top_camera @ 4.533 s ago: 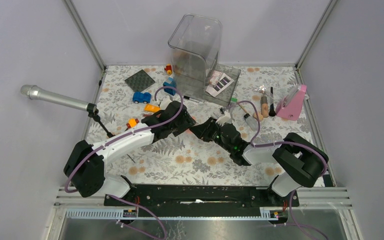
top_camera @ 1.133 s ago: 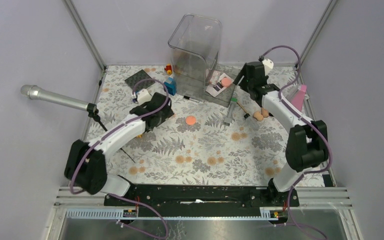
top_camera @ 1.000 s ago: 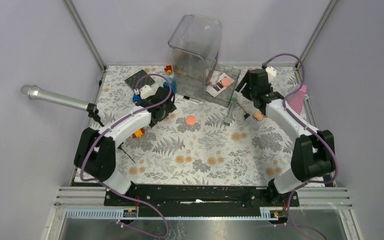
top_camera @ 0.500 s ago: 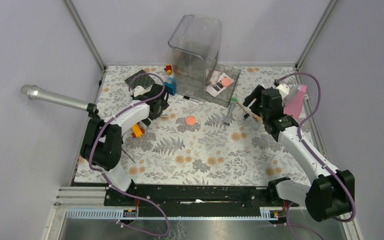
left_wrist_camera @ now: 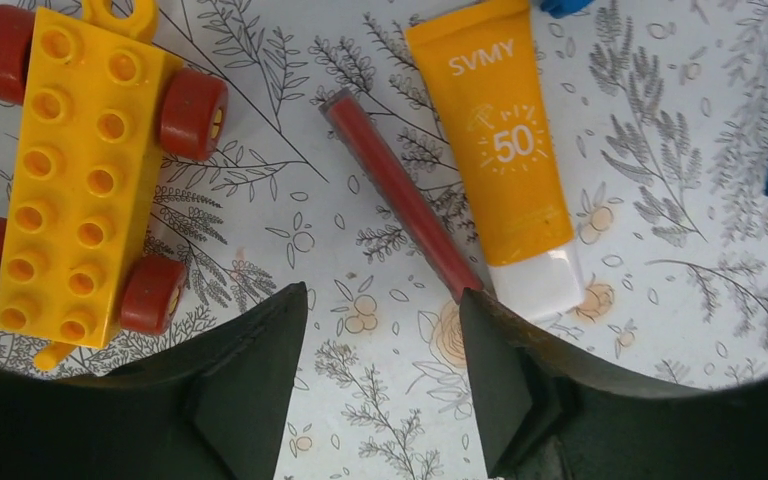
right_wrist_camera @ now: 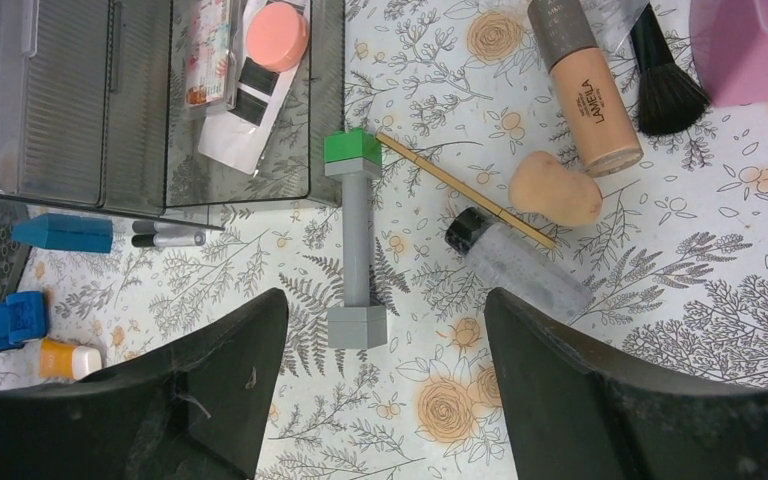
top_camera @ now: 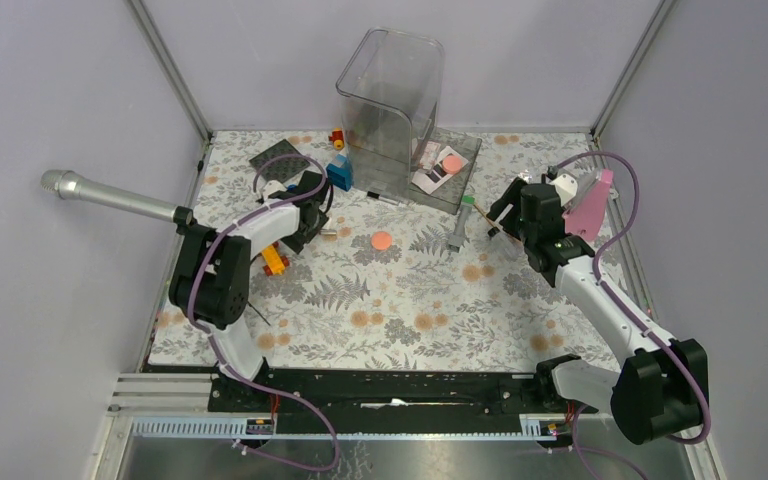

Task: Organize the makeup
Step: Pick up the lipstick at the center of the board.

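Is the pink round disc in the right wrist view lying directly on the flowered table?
No, the pink disc rests on a white palette inside the clear tray.

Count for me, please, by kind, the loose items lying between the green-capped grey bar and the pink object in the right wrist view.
Bottles: 2 (foundation bottle, clear bottle with black cap)
Sponges: 1 (beige sponge)
Brushes: 1 (black brush)
Sticks: 1 (thin wooden stick)
Total: 5
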Robot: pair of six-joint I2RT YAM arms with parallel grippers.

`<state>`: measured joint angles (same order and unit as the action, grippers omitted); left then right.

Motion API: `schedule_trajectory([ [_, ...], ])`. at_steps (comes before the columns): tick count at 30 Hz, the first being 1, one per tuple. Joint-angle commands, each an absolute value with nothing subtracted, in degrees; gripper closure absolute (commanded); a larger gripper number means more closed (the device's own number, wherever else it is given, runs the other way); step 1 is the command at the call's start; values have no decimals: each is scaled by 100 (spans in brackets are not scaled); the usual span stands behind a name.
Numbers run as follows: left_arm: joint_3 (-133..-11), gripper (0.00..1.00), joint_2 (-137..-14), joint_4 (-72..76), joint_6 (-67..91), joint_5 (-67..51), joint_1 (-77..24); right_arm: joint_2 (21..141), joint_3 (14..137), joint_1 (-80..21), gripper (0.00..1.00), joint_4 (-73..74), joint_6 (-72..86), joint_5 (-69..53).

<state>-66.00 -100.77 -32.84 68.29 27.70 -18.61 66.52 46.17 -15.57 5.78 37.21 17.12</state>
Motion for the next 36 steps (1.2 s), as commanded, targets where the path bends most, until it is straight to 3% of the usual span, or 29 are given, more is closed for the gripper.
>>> schedule_trajectory([
  [1, -6676, 38, -10276, -3173, 7072, 2735, -1755, 6557, 4548, -1529, 21, 520, 3682, 1964],
  [13, -6818, 38, -10532, -3168, 7180, 2649, -1577, 6627, 4488, -1525, 20, 524, 3620, 1969],
  [24, -6558, 38, -9998, -2894, 7181, 2619, -1573, 6710, 4405, -1530, 19, 437, 3654, 1908],
  [36, -6807, 38, -10488, -2971, 7287, 2467, -1560, 6694, 4343, -1534, 19, 433, 3636, 1920],
])
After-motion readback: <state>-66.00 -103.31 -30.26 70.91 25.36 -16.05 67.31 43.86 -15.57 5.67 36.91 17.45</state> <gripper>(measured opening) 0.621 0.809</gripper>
